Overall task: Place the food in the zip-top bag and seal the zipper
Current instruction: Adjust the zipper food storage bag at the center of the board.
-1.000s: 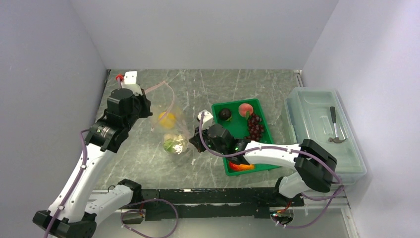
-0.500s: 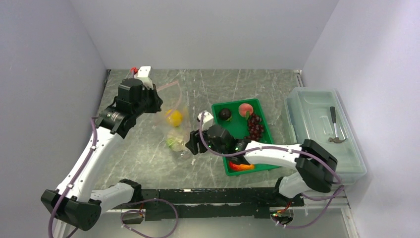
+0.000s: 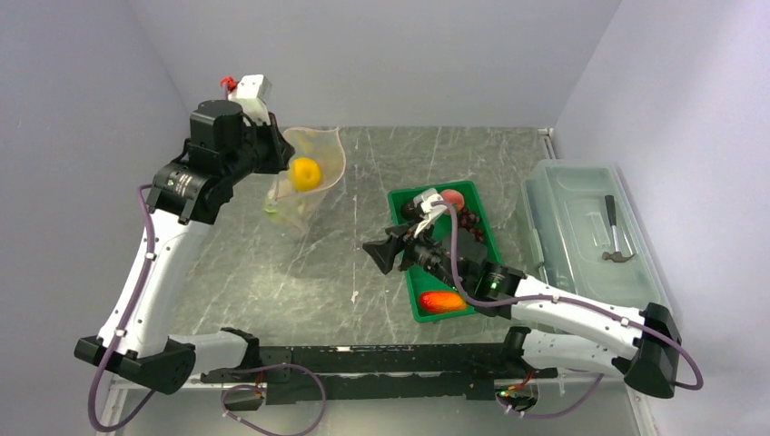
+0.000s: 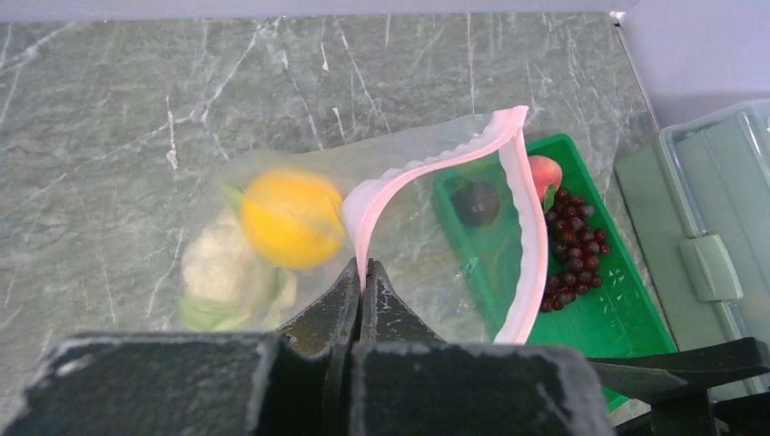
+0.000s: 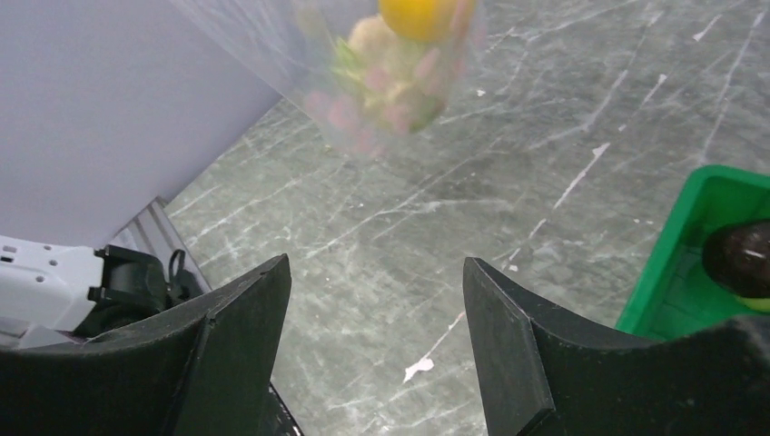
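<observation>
The left fingers [image 4: 361, 282] are pinched shut on the wavy, pale pink zipper [image 4: 522, 209]. From it the crinkly clear zip-top bag [image 3: 313, 163] hangs over the marbled counter [image 3: 300, 272]. Inside are the smooth yellow lemon [image 4: 289, 218] and bumpy cauliflower [image 4: 218, 272] (the overhead view barely shows the cauliflower). The right fingers [image 5: 508, 327] gape empty beside the green plastic tray [image 3: 459, 186], where the beaded grapes [image 4: 567, 263] lie.
</observation>
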